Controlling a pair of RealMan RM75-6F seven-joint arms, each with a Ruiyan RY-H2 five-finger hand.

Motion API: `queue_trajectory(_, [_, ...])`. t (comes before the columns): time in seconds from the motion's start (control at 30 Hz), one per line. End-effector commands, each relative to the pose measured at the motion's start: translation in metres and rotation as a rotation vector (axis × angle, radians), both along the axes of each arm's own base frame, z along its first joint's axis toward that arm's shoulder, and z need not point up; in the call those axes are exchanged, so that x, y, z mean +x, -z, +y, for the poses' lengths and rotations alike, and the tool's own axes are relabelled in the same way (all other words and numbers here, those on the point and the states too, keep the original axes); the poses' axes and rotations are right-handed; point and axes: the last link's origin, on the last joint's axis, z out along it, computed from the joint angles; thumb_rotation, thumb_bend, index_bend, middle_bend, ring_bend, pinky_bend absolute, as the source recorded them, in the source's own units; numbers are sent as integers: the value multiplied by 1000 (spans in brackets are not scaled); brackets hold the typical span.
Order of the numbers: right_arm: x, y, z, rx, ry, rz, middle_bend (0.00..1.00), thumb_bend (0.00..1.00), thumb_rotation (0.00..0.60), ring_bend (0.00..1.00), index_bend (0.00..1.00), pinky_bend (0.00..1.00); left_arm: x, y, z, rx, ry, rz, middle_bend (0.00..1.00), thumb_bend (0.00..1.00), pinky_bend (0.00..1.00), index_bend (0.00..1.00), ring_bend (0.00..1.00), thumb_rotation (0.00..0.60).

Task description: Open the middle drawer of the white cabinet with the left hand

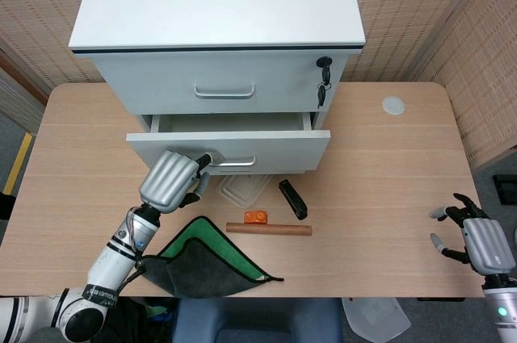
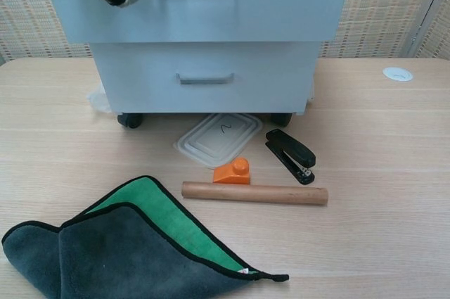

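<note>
left hand (image 1: 172, 179) hooks its fingers on the middle drawer (image 1: 283, 147) handle (image 1: 230, 161) to pull it out; right hand (image 1: 485, 244) idles, fingers spread.

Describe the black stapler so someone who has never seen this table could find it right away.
Start at the white cabinet and look at the table just in front of its lower right corner. The black stapler lies there at an angle, right of the clear plastic lid and above the wooden rod. It is the only black, glossy item in that cluster.
</note>
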Motion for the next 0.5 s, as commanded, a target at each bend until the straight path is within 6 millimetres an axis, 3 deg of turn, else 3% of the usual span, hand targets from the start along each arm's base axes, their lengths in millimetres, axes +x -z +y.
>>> queue_trajectory(0.03, [1, 0, 0, 1, -2, 0, 438, 273, 600, 274, 400, 277, -2, -2, -8, 3, 6, 12, 1000, 602, 1000, 334, 1000, 600])
queue_trajectory(0.5, [1, 0, 4, 0, 1, 3, 438, 273, 600, 274, 400, 277, -3, -8, -42, -22, 46, 34, 1000, 602, 1000, 336, 1000, 600])
